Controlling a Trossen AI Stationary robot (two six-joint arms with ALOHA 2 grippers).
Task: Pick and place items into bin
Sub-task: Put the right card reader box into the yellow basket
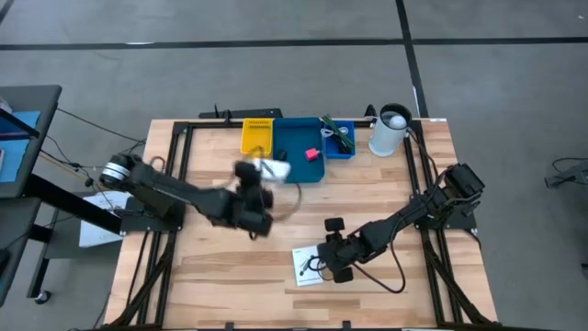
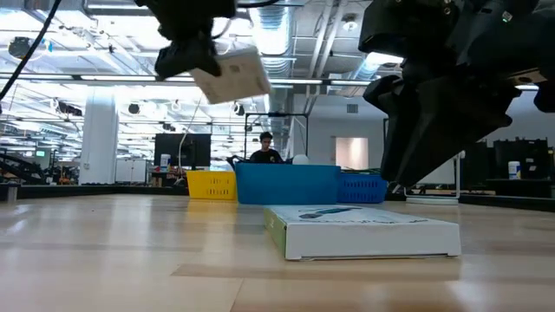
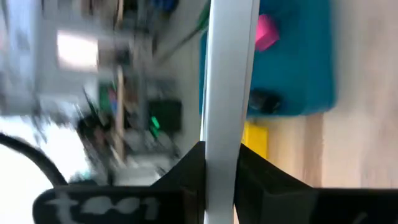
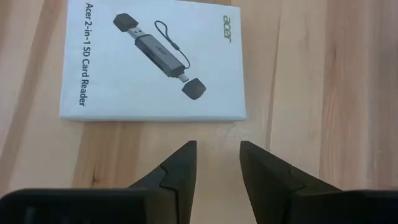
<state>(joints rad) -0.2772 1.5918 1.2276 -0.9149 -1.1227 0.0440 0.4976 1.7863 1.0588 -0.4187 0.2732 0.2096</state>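
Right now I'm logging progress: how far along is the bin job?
Done: a pink block lies in the blue bin. In hand: the left tool holds a white box aloft. Left: the card reader box on the table, right tool open beside it.

Wooden table [image 1: 211, 276] stood on grey floor [image 1: 276, 83], black frame rails along its sides. White cylindrical container [image 1: 389, 130] sat at far right corner, just beside blue basket. Dark desk [image 1: 23, 138] stood off table's left edge, cables trailing. Person [image 2: 265, 148] sat beyond table in bright hall; monitor [image 2: 182, 147] glowed farther left.
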